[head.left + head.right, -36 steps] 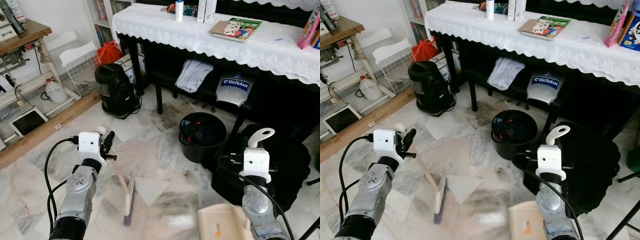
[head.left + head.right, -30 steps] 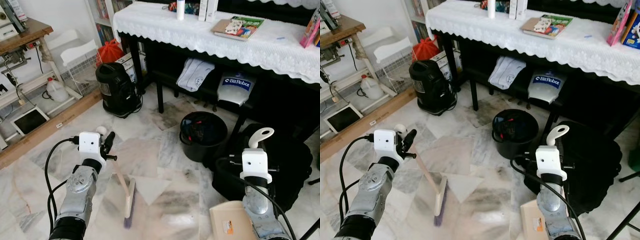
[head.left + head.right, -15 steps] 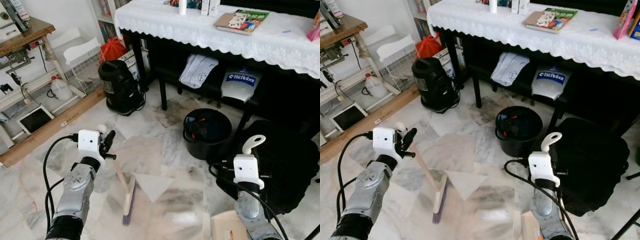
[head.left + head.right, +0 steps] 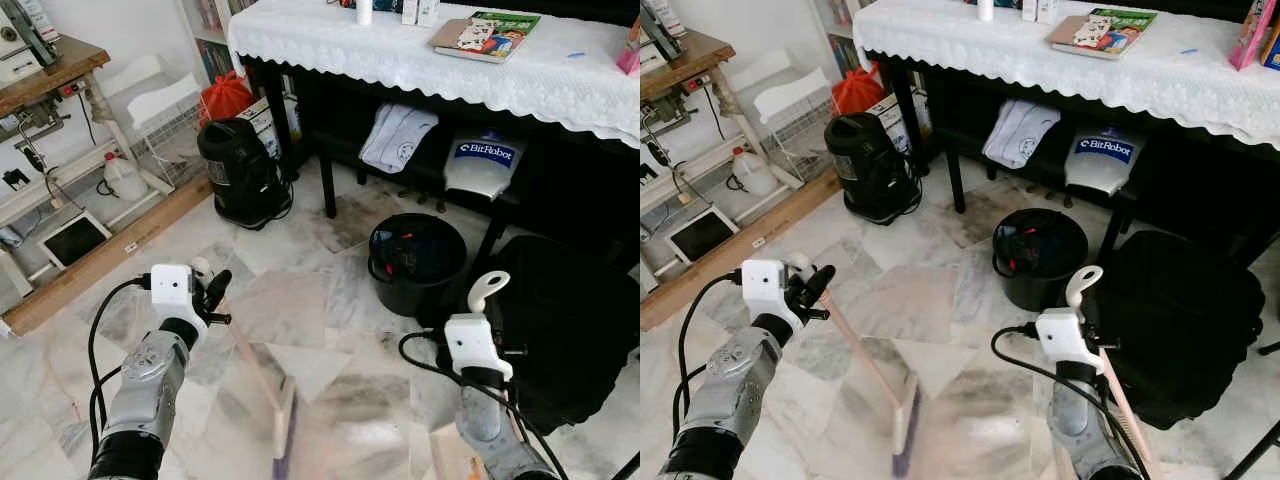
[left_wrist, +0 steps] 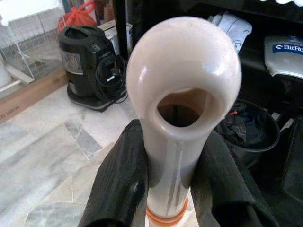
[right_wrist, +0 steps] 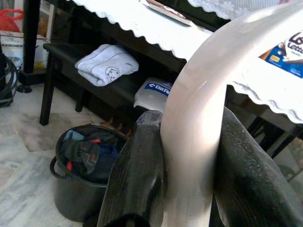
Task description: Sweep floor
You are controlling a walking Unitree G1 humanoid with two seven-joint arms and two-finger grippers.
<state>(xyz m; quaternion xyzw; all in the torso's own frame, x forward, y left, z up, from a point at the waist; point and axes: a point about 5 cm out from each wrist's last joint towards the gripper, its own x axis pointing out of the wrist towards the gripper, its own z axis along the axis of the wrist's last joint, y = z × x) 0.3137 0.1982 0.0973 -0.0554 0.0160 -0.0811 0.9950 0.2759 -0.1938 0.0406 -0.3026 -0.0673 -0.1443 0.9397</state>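
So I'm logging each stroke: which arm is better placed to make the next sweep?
Left. The left gripper clamps the broom handle, bristles on the marble floor. The right gripper holds the dustpan handle.

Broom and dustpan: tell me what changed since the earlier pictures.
The broom head swept right across the floor, still clamped in the left tool. The dustpan, still gripped by the right tool, dropped lower in view. The camera also shifted. The black bucket stayed put.
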